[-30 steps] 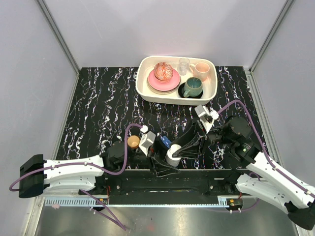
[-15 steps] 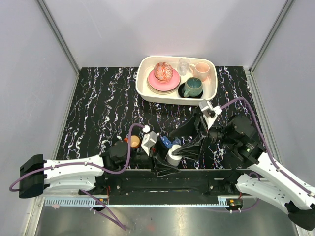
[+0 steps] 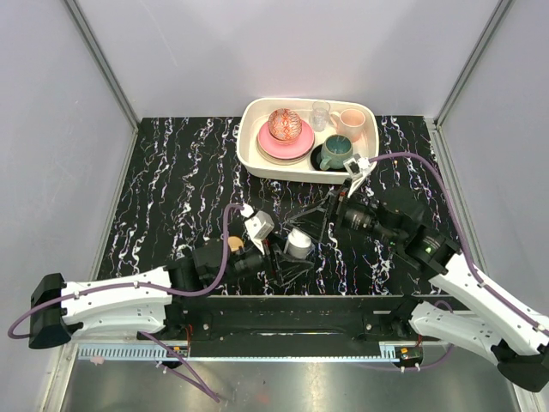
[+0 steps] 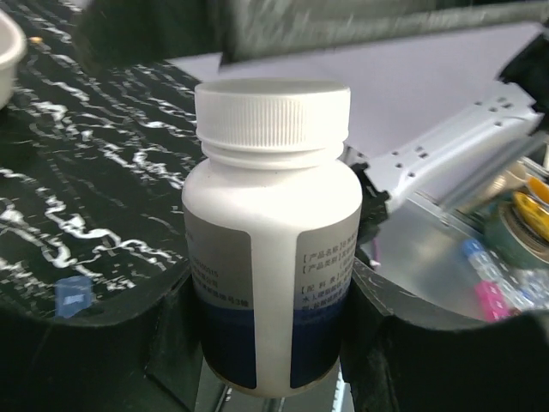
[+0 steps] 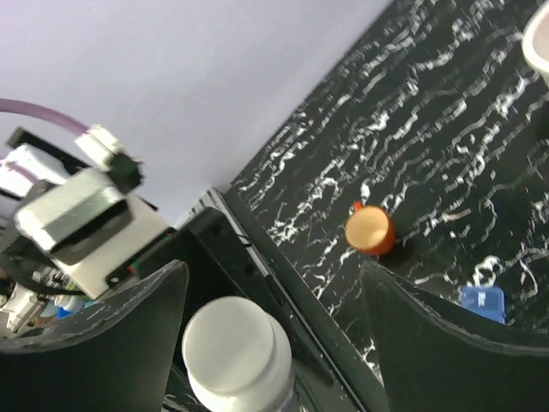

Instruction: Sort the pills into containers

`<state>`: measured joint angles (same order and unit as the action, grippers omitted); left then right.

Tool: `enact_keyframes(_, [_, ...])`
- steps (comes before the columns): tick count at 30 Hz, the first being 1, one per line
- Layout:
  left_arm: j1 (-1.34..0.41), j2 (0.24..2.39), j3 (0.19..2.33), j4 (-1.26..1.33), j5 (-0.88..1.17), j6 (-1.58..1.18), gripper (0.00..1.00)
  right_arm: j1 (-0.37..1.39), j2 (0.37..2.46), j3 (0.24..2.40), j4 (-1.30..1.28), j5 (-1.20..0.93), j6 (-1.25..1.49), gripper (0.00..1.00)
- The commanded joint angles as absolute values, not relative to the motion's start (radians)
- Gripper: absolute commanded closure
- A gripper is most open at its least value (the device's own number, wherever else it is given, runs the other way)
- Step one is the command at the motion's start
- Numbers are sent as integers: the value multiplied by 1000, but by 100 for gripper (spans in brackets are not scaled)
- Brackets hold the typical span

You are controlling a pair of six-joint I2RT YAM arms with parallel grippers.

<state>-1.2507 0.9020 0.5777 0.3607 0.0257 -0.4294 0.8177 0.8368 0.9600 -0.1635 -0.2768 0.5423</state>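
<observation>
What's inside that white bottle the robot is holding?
Its contents cannot be seen. The white bottle has opaque walls and a printed label, and a white screw cap closes its top. The left fingers grip its lower sides, covering part of the label.

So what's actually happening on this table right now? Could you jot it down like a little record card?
left hand: closed around the body of the white pill bottle
cap: on the bottle
right hand: open, close to the cap, holding nothing
orange cup: on the black marbled table, no pills visible inside
blue pill box: on the table near the cup, not touching it
white tray: at the back, with a teal mug, a pink cup and plates
</observation>
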Motion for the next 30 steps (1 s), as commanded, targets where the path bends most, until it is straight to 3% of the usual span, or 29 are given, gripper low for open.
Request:
enact_keyframes(1, [-1249,890,653,275,-170,-396,100,822,862,993,-213,-192,618,14])
enact_keyframes(12, [-1249,936,687,241,-219,-403,100,824,857,977,-206,-215,641,15])
enact_keyframes(22, [-1249,946,696,239,-222,-406,100,824,868,959,-193,-241,643,28])
enact_keyframes(30, [-1249,953,703,238,-225,-408,100,824,873,954,-192,-249,638,30])
